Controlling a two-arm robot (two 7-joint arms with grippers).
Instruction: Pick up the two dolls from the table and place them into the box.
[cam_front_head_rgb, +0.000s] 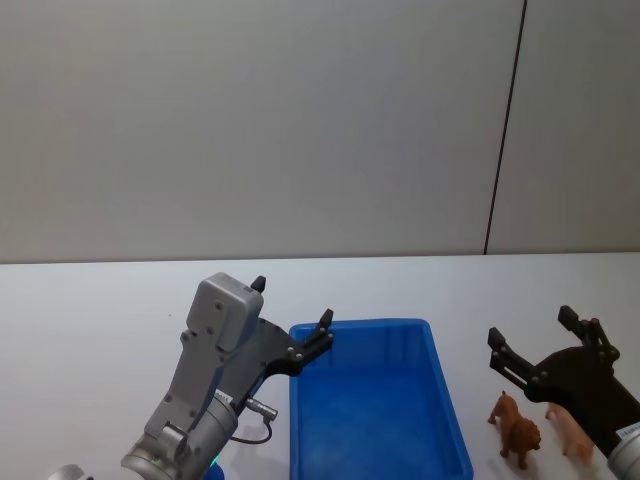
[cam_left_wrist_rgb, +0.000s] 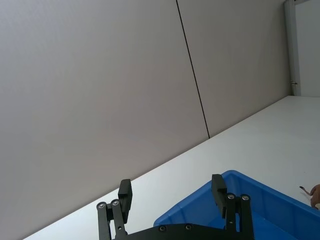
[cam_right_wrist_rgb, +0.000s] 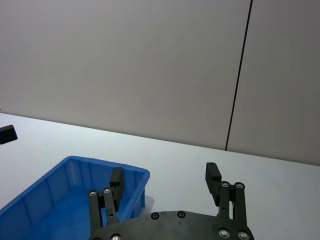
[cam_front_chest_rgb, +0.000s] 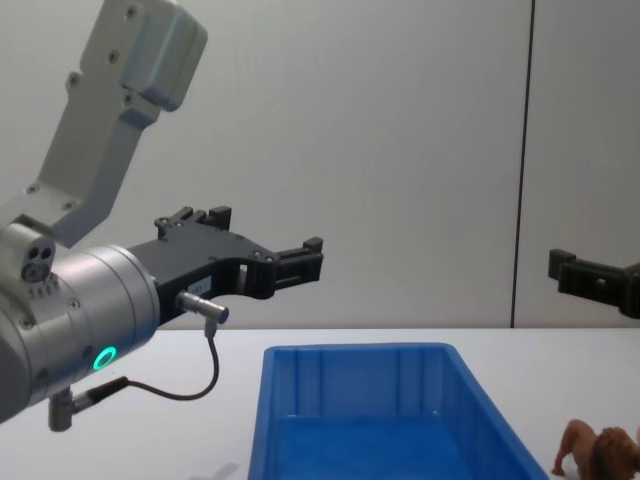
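Lion: the brown lion (cam_front_head_rgb: 517, 430) stands on its feet to the right of the box, well apart from it. Its long axis runs on a slant, with the maned head toward the robot and slightly to its right, and the tail end toward the box.
Pink animal: the pink animal (cam_front_head_rgb: 573, 430) stands just beside the lion on its right and lies roughly parallel to it. Which end is its head cannot be told, and the right arm partly covers it.
Box: the blue box (cam_front_head_rgb: 360, 324) sits upright with its opening upward, in front of the robot. Its long axis runs from near to far.
Right tool: the right tool (cam_front_head_rgb: 530, 325) hangs above the two figurines with its fingers spread wide, raised well off the surface in the chest view.
Left tool: the left tool (cam_front_head_rgb: 292, 300) is held in the air by the box's far left corner. Its fingers are spread apart and it points toward the robot's right.
Surface: the surface (cam_front_head_rgb: 100, 310) is plain white and flat.
Room: a bare pale grey wall (cam_front_head_rgb: 250, 120) stands behind, crossed by one thin dark vertical seam (cam_front_head_rgb: 505, 125) on the right.
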